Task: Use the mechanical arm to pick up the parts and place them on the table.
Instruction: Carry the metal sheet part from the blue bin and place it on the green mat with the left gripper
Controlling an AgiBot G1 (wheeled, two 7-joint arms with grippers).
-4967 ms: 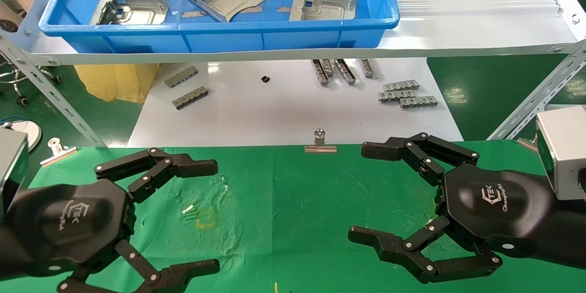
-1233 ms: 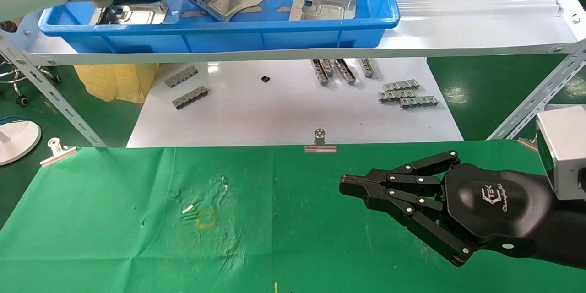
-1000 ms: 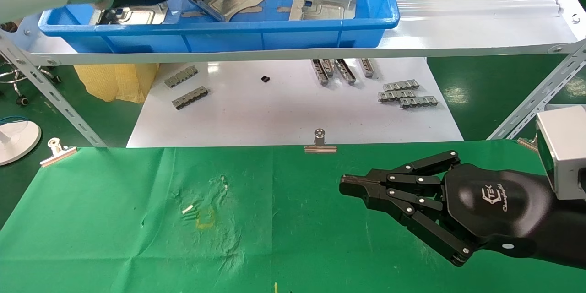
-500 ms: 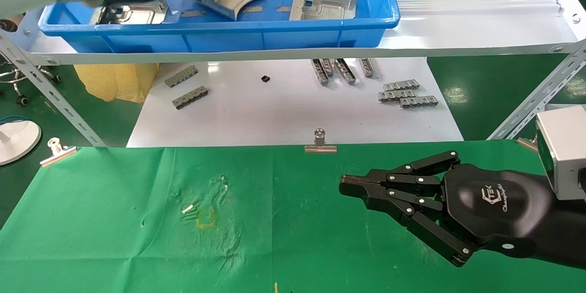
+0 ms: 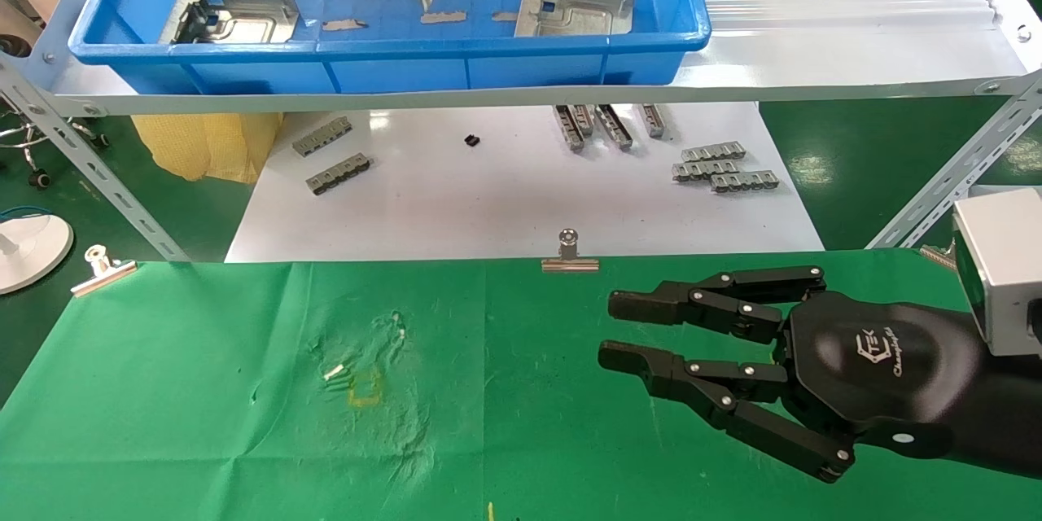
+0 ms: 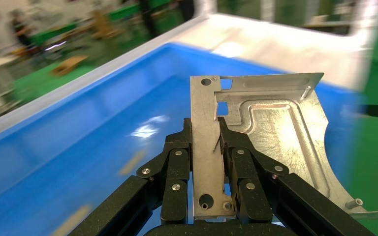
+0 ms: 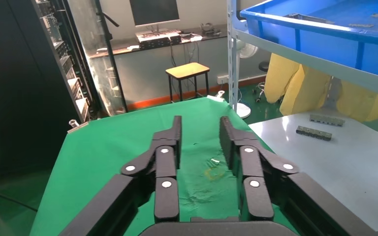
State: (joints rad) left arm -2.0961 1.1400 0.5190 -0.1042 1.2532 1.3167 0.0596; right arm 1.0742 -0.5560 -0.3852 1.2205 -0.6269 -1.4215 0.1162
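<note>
- Since half a second ago, our left end effector has lifted its part higher, so that it now sits at the top edge of the head view, blurred, above the blue bin.
- Our right end effector has gone from fingers pressed together to slightly apart; it hovers low over the right side of the green desk, idle.
- In the left wrist view, the black fingers are clamped on the part's bent-up flange, one side each. We judge the flange was chosen because it gives an upright edge to pinch, while the flat plate hangs off to one side.
- Two more parts lie in the bin, one at its left, one at its right, among thin grey slivers.
- The step in hand is the carry: the held part must clear the bin wall before coming down to the desk.
</note>
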